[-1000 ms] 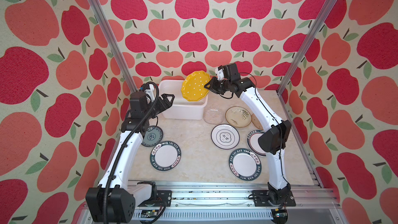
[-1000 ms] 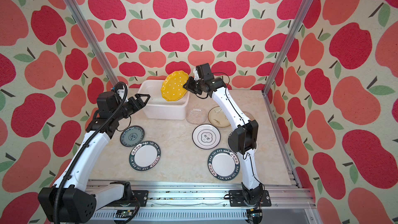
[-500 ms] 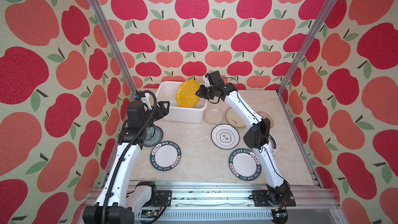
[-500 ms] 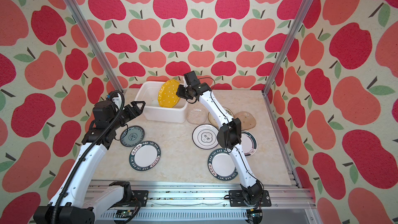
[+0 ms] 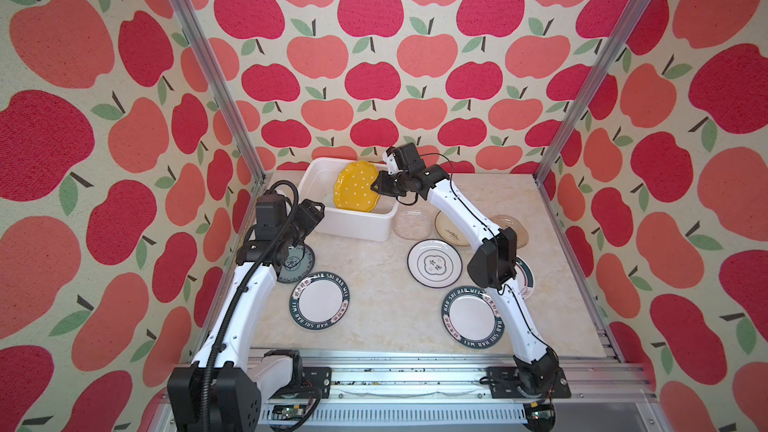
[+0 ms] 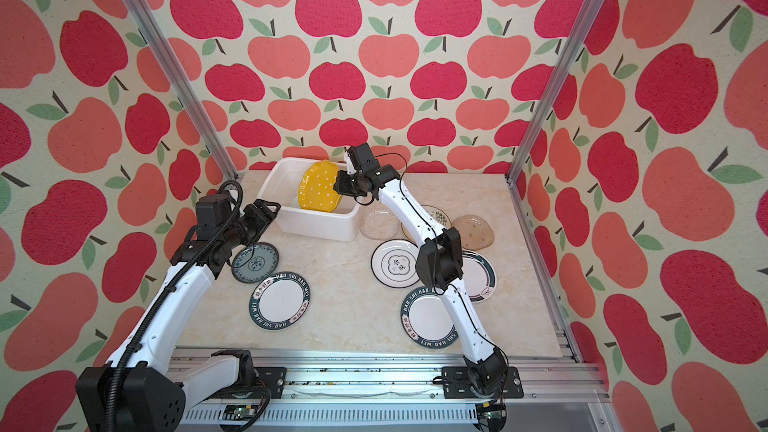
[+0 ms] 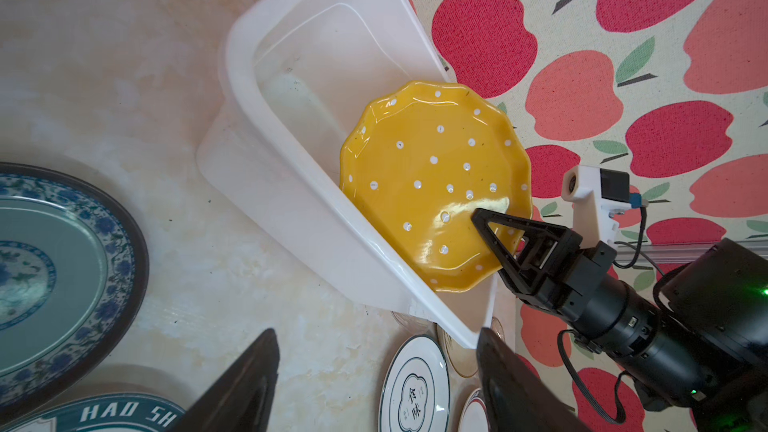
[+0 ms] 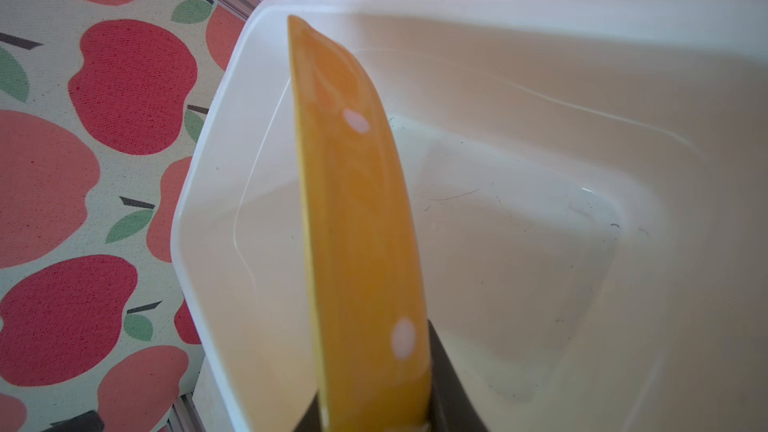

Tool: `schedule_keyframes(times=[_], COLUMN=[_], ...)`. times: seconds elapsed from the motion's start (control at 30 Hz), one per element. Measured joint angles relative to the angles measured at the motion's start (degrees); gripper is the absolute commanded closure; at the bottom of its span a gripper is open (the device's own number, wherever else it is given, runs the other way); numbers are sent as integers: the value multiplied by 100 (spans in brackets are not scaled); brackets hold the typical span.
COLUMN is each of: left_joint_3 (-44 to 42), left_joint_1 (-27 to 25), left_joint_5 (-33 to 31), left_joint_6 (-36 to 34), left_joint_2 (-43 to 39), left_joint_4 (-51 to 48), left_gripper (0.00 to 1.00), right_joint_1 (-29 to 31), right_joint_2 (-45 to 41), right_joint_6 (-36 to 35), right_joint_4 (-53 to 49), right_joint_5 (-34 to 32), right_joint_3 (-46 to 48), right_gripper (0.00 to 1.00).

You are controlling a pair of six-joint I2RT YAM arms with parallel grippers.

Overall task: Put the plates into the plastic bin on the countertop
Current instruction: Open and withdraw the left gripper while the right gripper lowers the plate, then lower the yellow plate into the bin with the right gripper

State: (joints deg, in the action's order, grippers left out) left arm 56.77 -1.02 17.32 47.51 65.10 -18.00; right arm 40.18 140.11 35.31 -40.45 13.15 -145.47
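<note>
Pinching the yellow scalloped, white-dotted plate (image 5: 356, 187) by its rim, the right jaws hold it on edge. Its lower edge dips below the rim of the white rectangular plastic bin (image 5: 357, 228), near the bin's middle; the rest of the bin floor is open. The left jaws gape wide with nothing in them, just beside the bin's front left corner.

Eight plates lie on the beige marble-look counter (image 5: 374, 284):
- two green lettered-rim plates (image 5: 319, 303)
- one white emblem plate (image 5: 434, 263)
- one blue-patterned plate (image 5: 297, 263)
- one green-banded plate (image 6: 480, 276)
- one clear glass plate (image 5: 411, 224)
- one cream leaf plate (image 5: 451, 232)
- one brown glass plate (image 6: 473, 232)

A bare strip runs down the counter's middle.
</note>
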Motion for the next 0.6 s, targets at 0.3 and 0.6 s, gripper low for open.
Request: schedule_keyframes(times=[0.3,0.6], left_joint_3=[0,-149], left_joint_1=[26,210], left_joint_5=[-15,26], left_joint_6=[66,61], left_joint_2=[59,-57], left_joint_4=[-28,-70], left_gripper=[23,23], right_joint_1=[295,442], right_joint_2=[7,76], right_joint_6=[136,538], right_joint_4=[-11,-247], right_joint_5=[109,44], right_joint_3=[146,162], right_gripper=[100,100])
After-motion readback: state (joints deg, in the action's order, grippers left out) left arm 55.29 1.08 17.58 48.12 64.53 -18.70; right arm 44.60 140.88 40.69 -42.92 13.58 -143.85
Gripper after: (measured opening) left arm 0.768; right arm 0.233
